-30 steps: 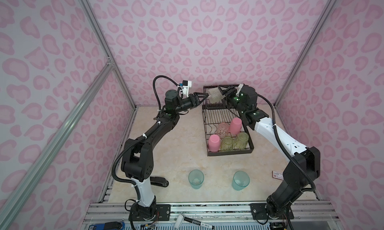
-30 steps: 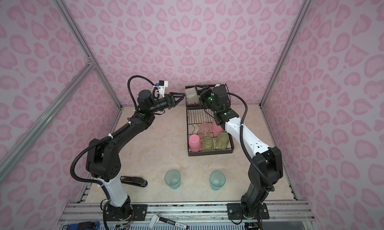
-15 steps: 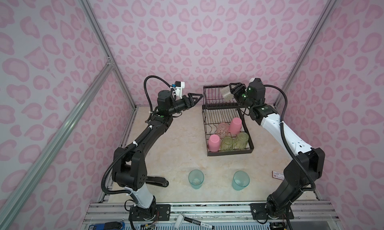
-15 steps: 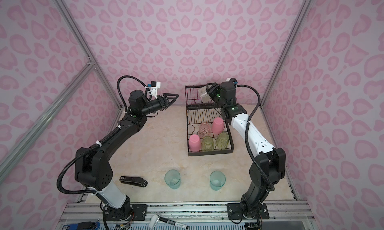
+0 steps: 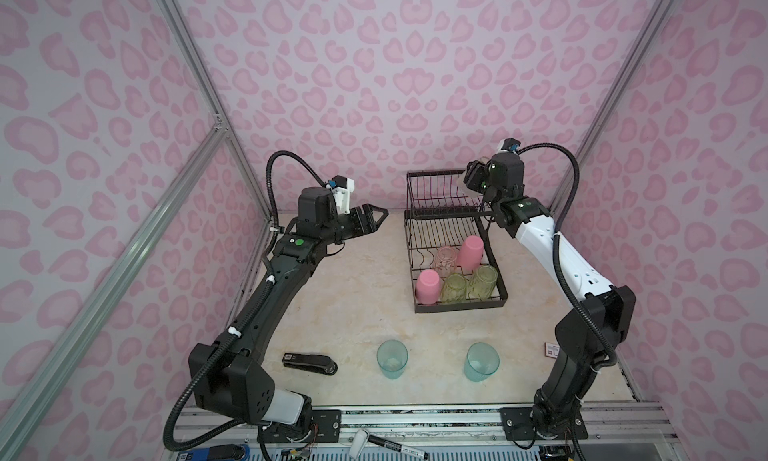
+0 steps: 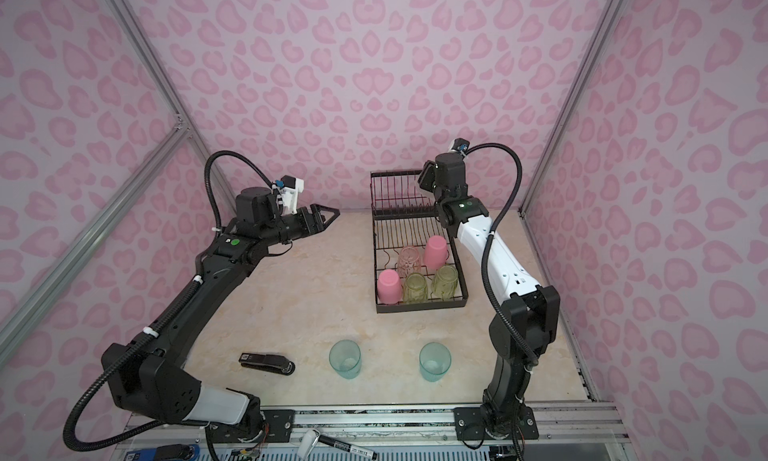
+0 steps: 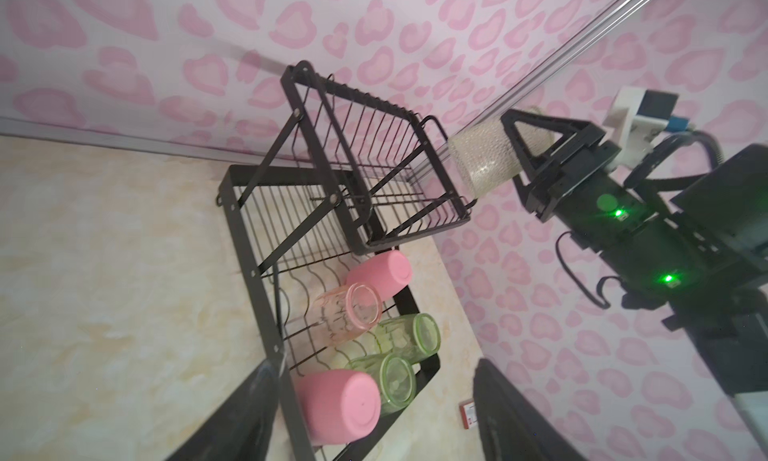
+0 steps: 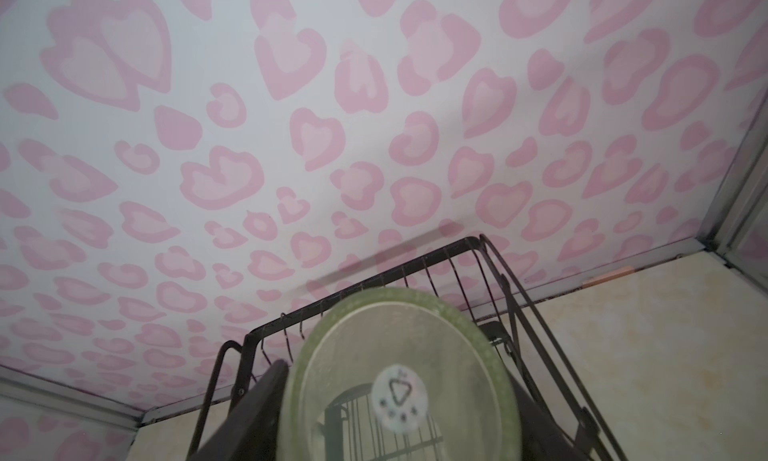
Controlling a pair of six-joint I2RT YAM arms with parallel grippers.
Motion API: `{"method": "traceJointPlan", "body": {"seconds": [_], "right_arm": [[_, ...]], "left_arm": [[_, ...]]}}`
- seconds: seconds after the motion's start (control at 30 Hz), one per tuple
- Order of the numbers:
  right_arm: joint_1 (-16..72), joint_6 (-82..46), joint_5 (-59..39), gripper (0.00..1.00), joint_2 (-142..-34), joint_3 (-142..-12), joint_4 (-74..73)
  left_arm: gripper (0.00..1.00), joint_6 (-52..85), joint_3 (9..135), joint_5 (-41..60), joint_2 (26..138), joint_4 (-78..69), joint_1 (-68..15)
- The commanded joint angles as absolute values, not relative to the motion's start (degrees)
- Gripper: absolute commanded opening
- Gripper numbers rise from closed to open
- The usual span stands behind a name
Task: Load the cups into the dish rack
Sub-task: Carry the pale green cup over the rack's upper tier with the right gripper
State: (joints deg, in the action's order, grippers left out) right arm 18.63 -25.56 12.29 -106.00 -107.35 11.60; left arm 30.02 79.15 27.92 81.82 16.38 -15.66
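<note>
Left wrist view: your right gripper [image 7: 509, 147] clamps a green cup [image 7: 478, 163] by the rack's [image 7: 415, 232] far right corner; left gripper [image 5: 374, 218] is open, empty. Next, lower it into the rack.

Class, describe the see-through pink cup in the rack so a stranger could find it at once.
Find the black wire dish rack. On its lower tier, behind two yellow-green cups, sits the see-through pink cup; the other pink cups are opaque.
</note>
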Motion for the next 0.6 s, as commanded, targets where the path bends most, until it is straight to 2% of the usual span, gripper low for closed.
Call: {"method": "traceJointPlan", "body": {"seconds": [0.0, 0.3, 0.57], "right_arm": [[19.31, -15.94, 17.26, 0.51, -108.9, -109.8, 10.59], [20.21, -4.88, 23.99, 0.51, -116.68, -115.35, 7.55], [19.51, -1.88, 26.19, 0.51, -121.77, -119.55, 8.84]], "left_arm": [[0.76, 24.06, 75.5, 22.96, 79.64, 20.81, -15.6], [0.75, 22.02, 72.36, 22.68, 79.47, 19.37, -16.05], [0.75, 20.94, 71.02, 22.92, 79.1, 19.23, -16.28]]}}
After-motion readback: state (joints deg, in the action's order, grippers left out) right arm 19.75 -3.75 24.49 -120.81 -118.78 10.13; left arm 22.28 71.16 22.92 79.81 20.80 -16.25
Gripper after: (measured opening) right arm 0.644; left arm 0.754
